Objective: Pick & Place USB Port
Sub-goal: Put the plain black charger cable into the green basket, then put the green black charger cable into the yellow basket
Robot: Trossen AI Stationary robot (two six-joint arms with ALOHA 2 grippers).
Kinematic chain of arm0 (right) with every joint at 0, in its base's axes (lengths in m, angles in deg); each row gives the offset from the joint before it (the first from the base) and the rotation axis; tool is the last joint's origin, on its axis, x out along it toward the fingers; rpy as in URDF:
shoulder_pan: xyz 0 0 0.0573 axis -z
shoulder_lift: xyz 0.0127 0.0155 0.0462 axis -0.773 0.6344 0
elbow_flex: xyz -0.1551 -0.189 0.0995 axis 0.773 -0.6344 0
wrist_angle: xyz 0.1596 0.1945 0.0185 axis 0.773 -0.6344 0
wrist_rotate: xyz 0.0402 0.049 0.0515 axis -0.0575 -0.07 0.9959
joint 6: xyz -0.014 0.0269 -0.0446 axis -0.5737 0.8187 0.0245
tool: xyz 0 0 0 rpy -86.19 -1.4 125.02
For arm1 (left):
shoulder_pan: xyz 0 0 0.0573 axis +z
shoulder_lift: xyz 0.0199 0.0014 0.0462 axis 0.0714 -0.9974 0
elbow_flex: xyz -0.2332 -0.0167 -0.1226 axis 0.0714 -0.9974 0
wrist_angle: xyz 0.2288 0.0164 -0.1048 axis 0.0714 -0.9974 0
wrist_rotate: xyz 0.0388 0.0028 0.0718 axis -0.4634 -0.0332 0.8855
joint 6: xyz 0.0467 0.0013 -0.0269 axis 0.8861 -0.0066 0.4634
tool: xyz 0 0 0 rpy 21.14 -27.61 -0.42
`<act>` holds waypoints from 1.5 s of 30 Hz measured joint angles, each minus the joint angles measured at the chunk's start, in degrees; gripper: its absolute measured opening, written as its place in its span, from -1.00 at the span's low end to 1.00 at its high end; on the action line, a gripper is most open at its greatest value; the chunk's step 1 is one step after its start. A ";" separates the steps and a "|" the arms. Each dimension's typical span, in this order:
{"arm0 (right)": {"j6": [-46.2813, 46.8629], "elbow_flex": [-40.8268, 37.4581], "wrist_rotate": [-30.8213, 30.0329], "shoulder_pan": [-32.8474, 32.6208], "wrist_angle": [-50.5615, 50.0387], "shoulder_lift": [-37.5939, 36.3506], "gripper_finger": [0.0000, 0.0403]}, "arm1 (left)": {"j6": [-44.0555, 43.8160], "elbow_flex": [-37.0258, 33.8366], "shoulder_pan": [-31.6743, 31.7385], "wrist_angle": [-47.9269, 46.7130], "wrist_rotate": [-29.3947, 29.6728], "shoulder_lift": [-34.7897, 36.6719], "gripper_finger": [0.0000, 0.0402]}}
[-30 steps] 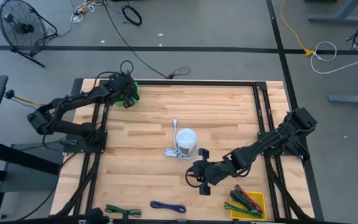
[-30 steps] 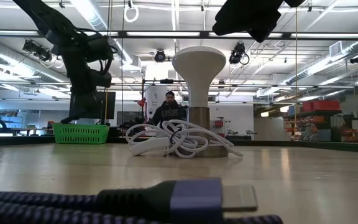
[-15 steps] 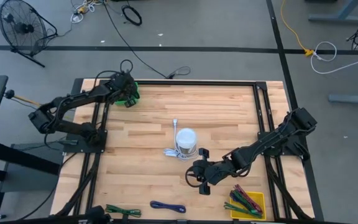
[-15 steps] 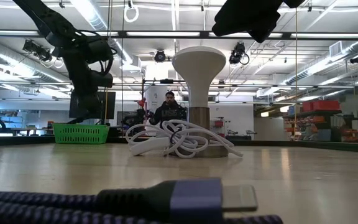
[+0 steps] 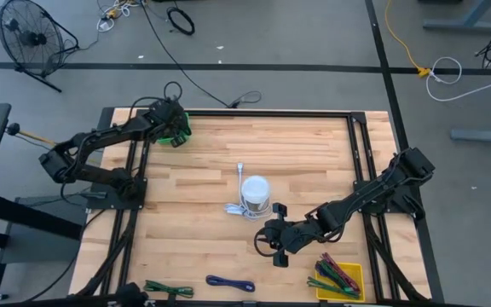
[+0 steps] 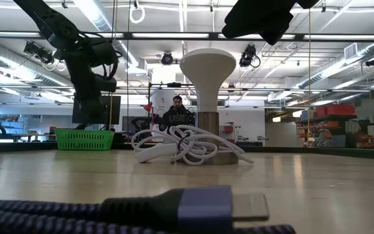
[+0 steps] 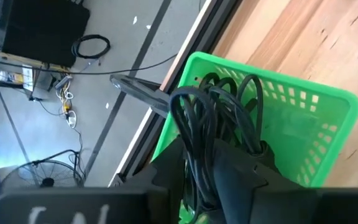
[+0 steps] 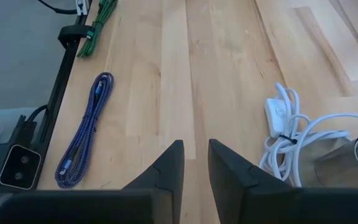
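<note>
A green basket [image 5: 182, 128] stands on the table's far-left corner; it also shows in the left wrist view [image 7: 303, 118] and the low view [image 6: 84, 138]. My left gripper [image 5: 170, 128] hangs over it, opening at a black coiled cable [image 7: 216, 106]. My right gripper [image 5: 275, 243] hovers above the table near a white lamp [image 5: 256, 194]. Its fingers [image 8: 196, 155] stand a narrow gap apart and hold nothing. A purple-blue braided USB cable [image 5: 230, 282] lies near the table's near edge, ahead of the right gripper [image 8: 82, 134]. My left gripper is opening its two fingers at the black cable bundle, at the gathered part of the coil [image 7: 197, 162]. It comes from above, pointing down into the basket. The loops [image 7: 229, 93] hang past the fingertips inside the basket; whether they rest on its floor I cannot tell.
A white cord [image 8: 284, 140] lies bundled at the lamp's foot [image 6: 184, 146]. A green cable [image 5: 167, 290] lies by the near edge, and a yellow tray of coloured cables [image 5: 339, 277] sits near-right. Black frame rails line the table. A person [image 6: 176, 114] sits in the room beyond.
My left gripper has stayed over the green basket and has begun to open at the black cable.
</note>
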 joint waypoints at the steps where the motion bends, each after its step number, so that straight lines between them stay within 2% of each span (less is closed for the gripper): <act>1: 0.00 0.00 0.00 0.00 0.00 0.00 -0.63 | -0.66 0.00 0.02 -0.22 0.04 0.00 -0.52; 11: -0.02 0.00 0.00 0.02 0.00 -0.02 -0.63 | -2.69 0.00 0.07 -1.41 2.20 0.02 -0.23; 15: -0.02 0.00 -0.01 0.02 0.00 -0.02 -0.63 | -3.71 0.00 0.05 -1.07 6.83 0.29 -0.20; 20: -0.04 0.00 -0.69 0.00 0.00 -0.02 -0.63 | -3.58 0.00 -1.13 -3.00 5.97 2.63 -0.20; 24: -0.06 0.00 -1.43 0.02 0.00 -0.04 -0.63 | -5.15 0.00 -3.65 -5.90 -0.79 6.80 -0.20; 31: -0.04 0.00 -1.51 0.17 0.02 -0.04 -0.63 | -16.31 0.02 -10.70 -14.00 -19.49 15.87 -0.20; 40: -0.02 0.00 -1.95 0.33 0.07 -0.07 -0.63 | -33.15 0.02 -21.22 -12.62 -42.21 23.85 -0.20; 42: -0.02 0.00 -1.95 0.33 0.07 -0.07 -0.63 | -36.23 0.02 -24.28 -12.65 -44.71 24.49 -0.20; 45: -0.02 0.00 -1.95 0.33 0.07 -0.07 -0.63 | -40.32 0.02 -29.49 -12.67 -45.06 25.15 -0.20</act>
